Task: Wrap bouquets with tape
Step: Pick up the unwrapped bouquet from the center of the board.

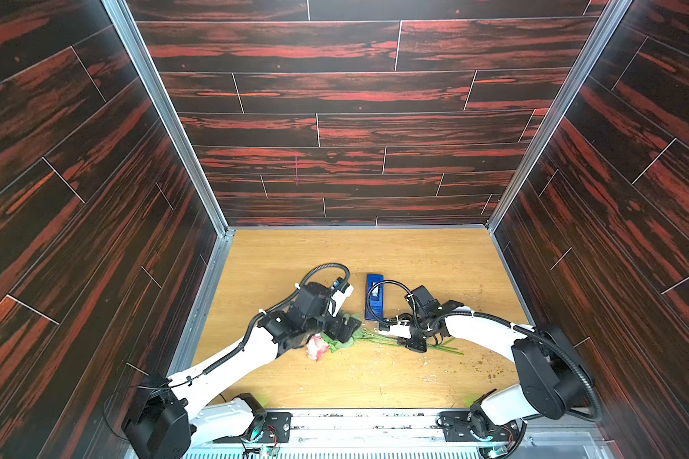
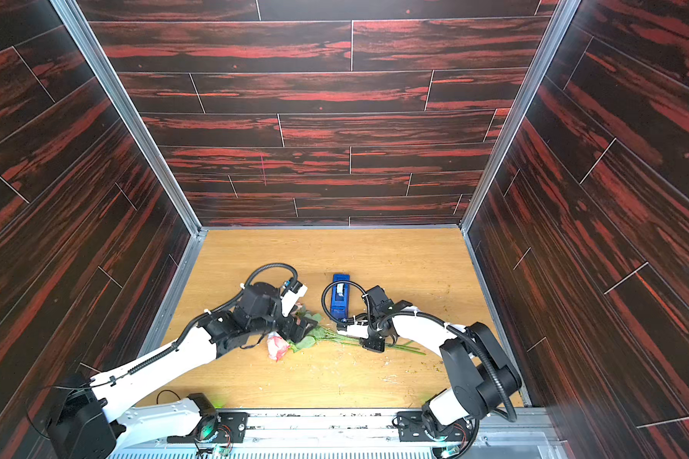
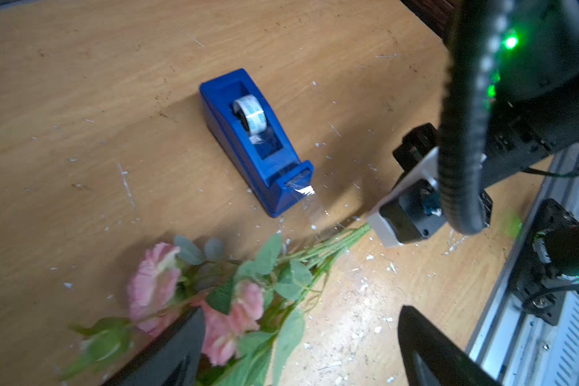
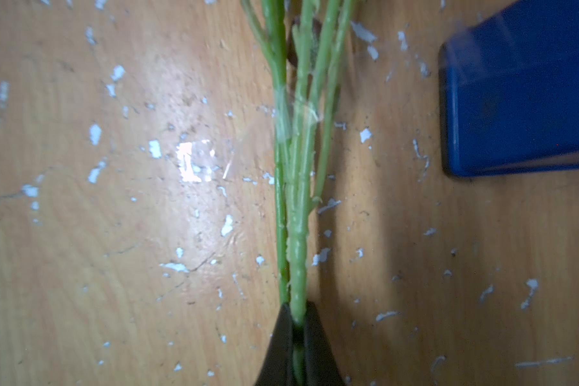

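Near the front middle of the table [image 1: 374, 381] the bouquet [image 1: 335, 342] lies flat, pink blooms toward the left arm and thin green stems [image 4: 298, 207] running toward the right arm. The right gripper [image 4: 298, 322] has its fingers [image 4: 276, 344] pinched tight on the bare stems, well away from the leaves. To my eye that is the right spot, since the stems look stiff enough to carry the bunch. The petals and leaves look soft and would only crush or slip. The bunch seems very light, but the smooth stems fan out past the grip and could slide against each other. A scrap of what looks like clear film clings across them. The left gripper [image 3: 301, 351] hangs over the blooms with its fingers [image 3: 428, 344] spread wide and holding nothing; whether one brushes a petal I cannot tell. Just beyond the stems stands the blue dispenser [image 3: 248, 150] with the tape [image 3: 249, 112] in its well. A free tab hangs at the cutter, facing the bouquet, and I'd take the tape there because it is thin, sticky and quick to fold on itself.
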You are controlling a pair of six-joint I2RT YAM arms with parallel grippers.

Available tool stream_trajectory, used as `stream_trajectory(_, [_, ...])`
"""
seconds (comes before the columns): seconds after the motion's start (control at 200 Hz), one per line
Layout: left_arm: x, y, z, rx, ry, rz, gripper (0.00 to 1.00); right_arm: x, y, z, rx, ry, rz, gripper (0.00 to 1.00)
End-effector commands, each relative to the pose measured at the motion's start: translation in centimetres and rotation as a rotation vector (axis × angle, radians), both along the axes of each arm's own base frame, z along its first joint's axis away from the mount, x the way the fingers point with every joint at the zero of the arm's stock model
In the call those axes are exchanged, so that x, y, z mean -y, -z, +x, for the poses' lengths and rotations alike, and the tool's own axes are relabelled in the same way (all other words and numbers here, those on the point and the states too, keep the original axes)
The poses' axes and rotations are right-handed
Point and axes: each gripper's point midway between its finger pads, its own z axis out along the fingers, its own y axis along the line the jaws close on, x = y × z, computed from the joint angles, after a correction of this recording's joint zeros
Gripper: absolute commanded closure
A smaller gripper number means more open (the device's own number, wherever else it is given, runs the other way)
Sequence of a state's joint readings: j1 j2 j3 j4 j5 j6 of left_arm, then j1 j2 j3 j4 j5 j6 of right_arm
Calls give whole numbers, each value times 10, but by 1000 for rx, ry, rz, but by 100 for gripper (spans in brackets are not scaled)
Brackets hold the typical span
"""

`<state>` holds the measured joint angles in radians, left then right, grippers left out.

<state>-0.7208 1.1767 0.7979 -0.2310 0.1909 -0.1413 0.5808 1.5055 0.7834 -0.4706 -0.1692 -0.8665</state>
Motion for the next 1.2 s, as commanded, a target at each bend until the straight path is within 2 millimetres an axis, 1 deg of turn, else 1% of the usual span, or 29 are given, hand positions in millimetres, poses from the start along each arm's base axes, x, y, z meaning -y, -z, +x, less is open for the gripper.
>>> stream_trajectory(0.0, [2, -8, -3, 14, -28, -30, 7, -17, -29, -4, 7, -37, 106, 100])
stream_trajectory(0.075, [4, -7, -7, 11, -29, -27, 7, -18, -31, -5, 6, -41, 113, 100])
stream_trajectory(0.185, [3, -7, -12, 4, -39, -37, 7, -15, -28, -8, -13, -49, 98, 100])
stream_trajectory(0.251, [2, -10, -13, 3, -54, -54, 7, -16, -27, -10, -21, -52, 104, 100])
stream_trajectory(0.376, [1, -12, -22, -5, -62, -78, 8, -22, -34, -11, -30, -46, 148, 100])
stream_trajectory(0.476, [0, -4, -33, -25, -74, -72, 8, -25, -40, -11, -33, -46, 166, 100])
stream_trajectory(0.546, [3, 0, -43, -44, -86, -94, 8, -25, -41, -9, -29, -44, 168, 100])
stream_trajectory(0.611, [11, 1, -53, -55, -99, -140, 8, -24, -41, -6, -27, -40, 169, 100])
stream_trajectory(0.676, [17, 1, -59, -52, -130, -190, 8, -22, -41, -3, -24, -30, 171, 100])
stream_trajectory(0.772, [25, 12, -66, -72, -185, -233, 9, -18, -43, 3, -18, -12, 179, 100])
stream_trajectory(0.797, [27, 17, -67, -81, -198, -235, 9, -21, -47, 1, -31, -22, 208, 100])
stream_trajectory(0.862, [30, 32, -69, -110, -242, -230, 9, -20, -51, 1, -29, -24, 209, 100])
stream_trajectory(0.927, [39, 41, -70, -140, -253, -252, 9, -21, -55, -1, -33, -26, 221, 100])
stream_trajectory(0.972, [45, 47, -69, -158, -268, -277, 9, -22, -57, -1, -38, -24, 230, 100])
stream_trajectory(1.062, [58, 51, -64, -186, -298, -358, 9, -23, -57, -3, -59, -24, 234, 100])
stream_trajectory(1.197, [73, 65, -56, -231, -343, -366, 9, -25, -63, -4, -72, -21, 252, 100])
